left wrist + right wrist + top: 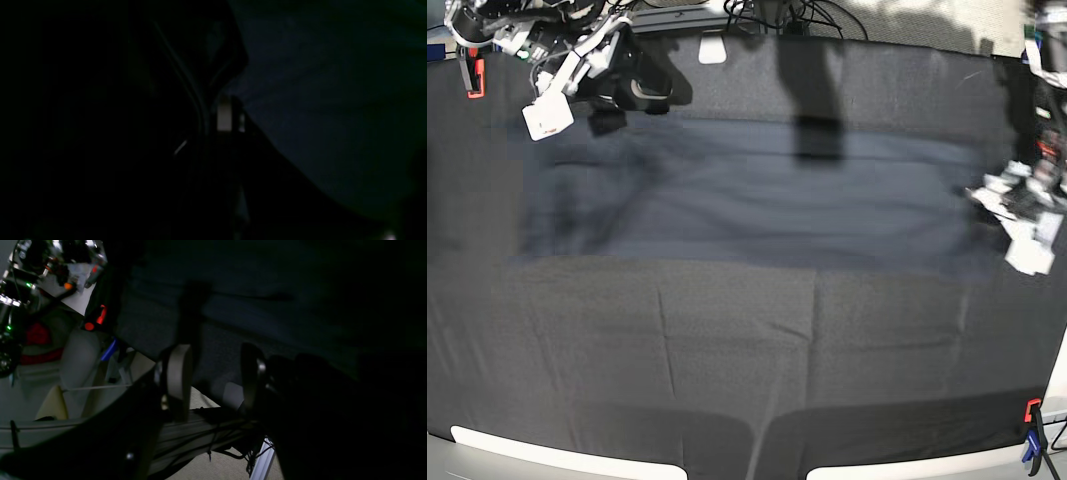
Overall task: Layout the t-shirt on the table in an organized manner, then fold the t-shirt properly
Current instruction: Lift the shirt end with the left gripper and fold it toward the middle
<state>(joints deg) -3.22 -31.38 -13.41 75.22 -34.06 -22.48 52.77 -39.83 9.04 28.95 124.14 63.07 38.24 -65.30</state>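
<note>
The table (727,380), a broad surface draped in creased matte black cloth and pinned by a red clamp (1031,410) at one near corner, is seen from the base view almost filled across its far half by the t-shirt (747,215). The dark navy-grey garment is stretched into a long, flat band running side to side, apparently so that a fold can be made along its length; collar and sleeves cannot be picked out in the blur.

At the shirt's end on the base view's right, the left gripper (987,200) is moving fast a little above the cloth. In its own wrist view, very dark, the jaws are pressed together and fabric (317,100) fans out from them, so a pinch on the shirt's edge is judged to be held.

At the opposite far corner, the right gripper (215,380) is raised high above and beside the shirt's end, not touching it. Its fingers (178,380) are spread apart with nothing between them, the table's rim and the floor showing through the gap. The layout looks done; the fold is not yet made.
</note>
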